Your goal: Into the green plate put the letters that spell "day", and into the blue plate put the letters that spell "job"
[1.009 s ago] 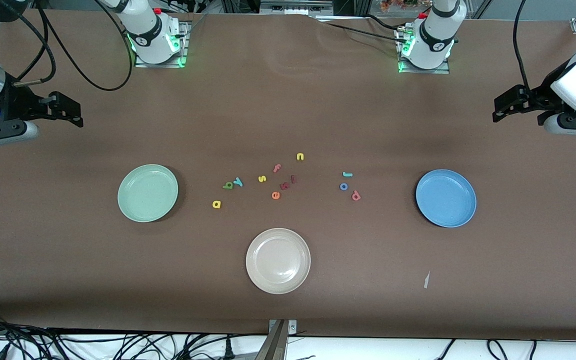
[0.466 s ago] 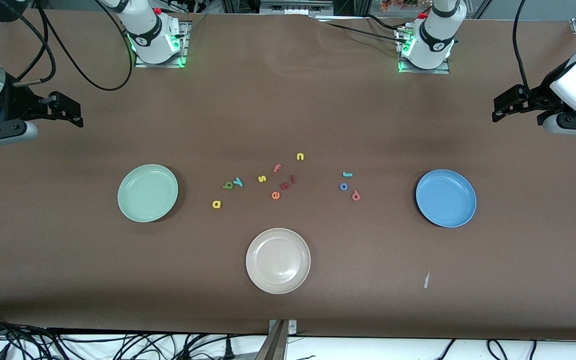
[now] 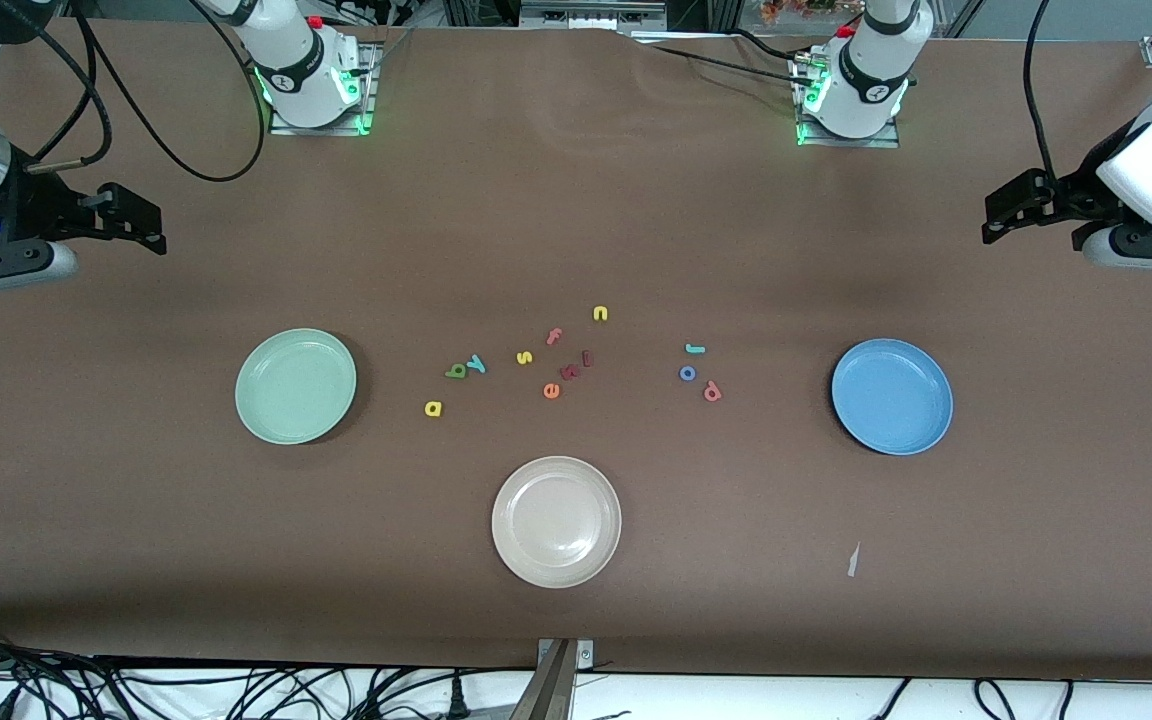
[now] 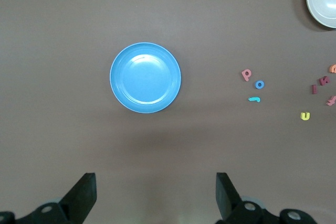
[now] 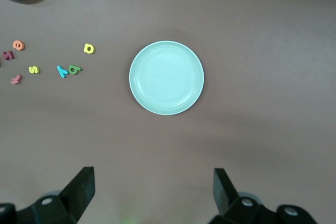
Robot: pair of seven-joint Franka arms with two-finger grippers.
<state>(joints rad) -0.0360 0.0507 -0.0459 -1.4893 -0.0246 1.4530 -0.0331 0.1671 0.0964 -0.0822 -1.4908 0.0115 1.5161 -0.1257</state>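
Front view, plates: the green plate lies toward the right arm's end of the table and the blue plate toward the left arm's end, both bare; a beige plate sits at 6 o'clock of the letters
Front view, "day": the green d touches the teal y; the yellow a lies apart at 7 o'clock of them
Front view, "job": the teal j, blue o and pinkish b lie close together
Front view, in between: yellow s, pink f, yellow n, orange e and two dark red letters; a paper scrap lies at 7 o'clock of the blue plate
Front view, grippers: the left gripper and right gripper hang at the table's two ends
Change: plates and letters lie as before; the left gripper has shifted a trace
Room: bare cloth around every plate, nothing blocking
Left wrist view: fingers spread apart and holding nothing, above the blue plate
Right wrist view: fingers spread apart and holding nothing, above the green plate
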